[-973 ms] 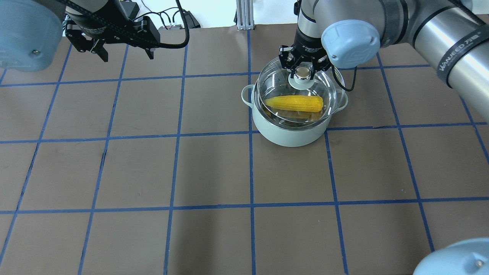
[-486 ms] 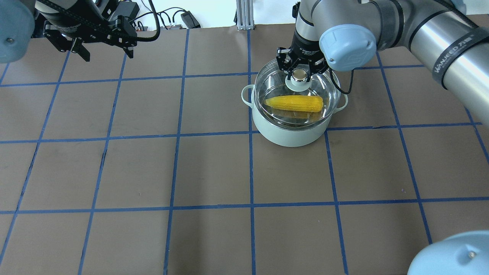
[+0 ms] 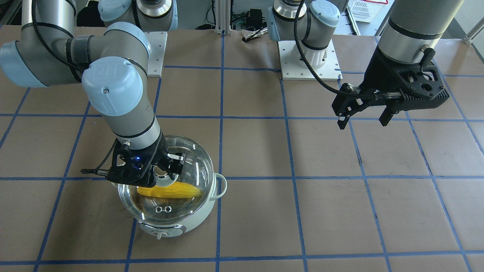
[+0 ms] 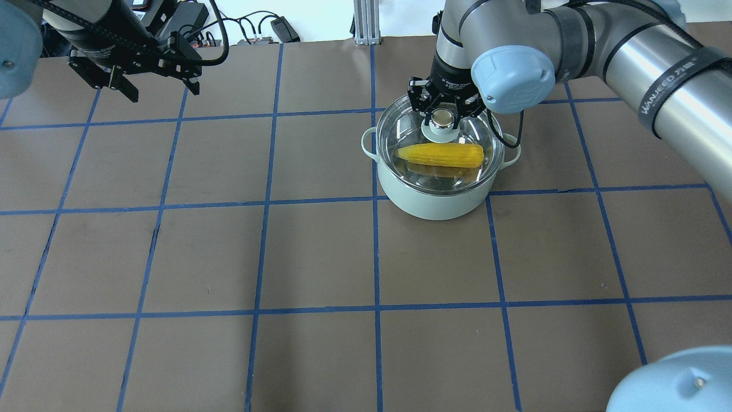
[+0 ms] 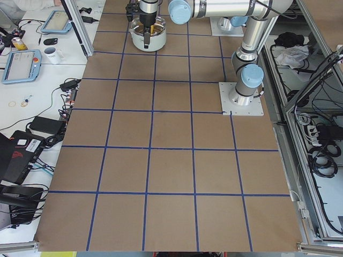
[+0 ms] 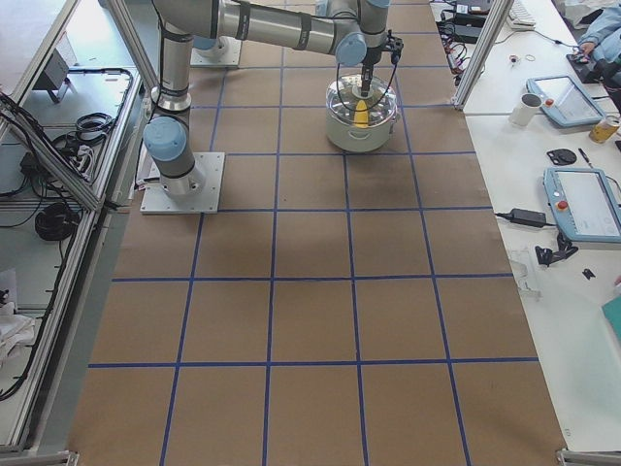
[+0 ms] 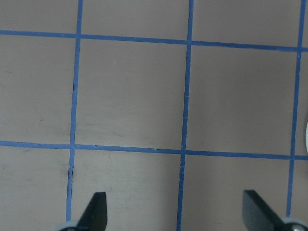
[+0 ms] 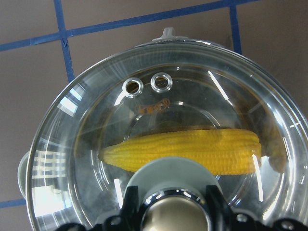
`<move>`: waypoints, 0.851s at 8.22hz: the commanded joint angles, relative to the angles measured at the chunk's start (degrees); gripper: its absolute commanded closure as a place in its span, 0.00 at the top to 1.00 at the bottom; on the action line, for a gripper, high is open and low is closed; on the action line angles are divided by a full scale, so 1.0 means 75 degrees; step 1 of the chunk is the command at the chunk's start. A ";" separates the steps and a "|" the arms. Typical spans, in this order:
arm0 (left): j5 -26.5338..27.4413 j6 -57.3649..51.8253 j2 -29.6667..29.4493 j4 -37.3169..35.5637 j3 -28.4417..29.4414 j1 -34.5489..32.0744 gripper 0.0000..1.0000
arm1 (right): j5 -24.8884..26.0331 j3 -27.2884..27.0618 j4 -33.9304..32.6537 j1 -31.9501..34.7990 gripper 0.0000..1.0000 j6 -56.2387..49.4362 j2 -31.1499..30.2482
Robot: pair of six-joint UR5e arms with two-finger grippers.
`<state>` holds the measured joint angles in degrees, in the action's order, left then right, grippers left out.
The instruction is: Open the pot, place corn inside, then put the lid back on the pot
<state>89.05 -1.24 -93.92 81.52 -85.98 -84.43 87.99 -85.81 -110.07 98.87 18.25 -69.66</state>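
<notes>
The pale mint-green pot (image 4: 434,201) stands right of the table's middle and also shows in the front view (image 3: 180,223). The yellow corn (image 4: 440,154) lies across inside it and is seen through the glass in the right wrist view (image 8: 192,149). My right gripper (image 4: 441,118) is shut on the knob of the clear glass lid (image 4: 407,123). It holds the lid over the pot's rim, covering the bowl. I cannot tell whether the lid rests fully on the rim. My left gripper (image 4: 164,91) is open and empty, above the table at the far left.
The table (image 4: 320,257) is brown with blue tape lines. Both arm bases (image 3: 306,60) sit at the robot's side of it. Cables and a power adapter (image 4: 283,27) lie beyond the far edge.
My right gripper has moved the lid only slightly over the pot. My left arm has drawn back toward the far left corner.
</notes>
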 commanded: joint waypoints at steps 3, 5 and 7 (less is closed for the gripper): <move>0.0139 0.0388 -0.0015 -0.0041 -0.0138 -0.0074 1.00 | 0.0009 -0.0066 -0.0031 0.0013 0.28 -0.0077 0.0007; 0.0162 0.0399 -0.0027 -0.0088 -0.0149 -0.0074 1.00 | 0.0010 -0.0066 -0.0031 0.0013 0.29 -0.0101 0.0007; 0.0139 0.0318 0.0019 -0.0088 -0.0138 -0.0074 1.00 | 0.0010 -0.0066 -0.0031 0.0013 0.30 -0.0195 0.0007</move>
<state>90.19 1.57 -93.81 80.94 -87.07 -84.99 88.06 -86.30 -110.30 98.96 17.24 -69.61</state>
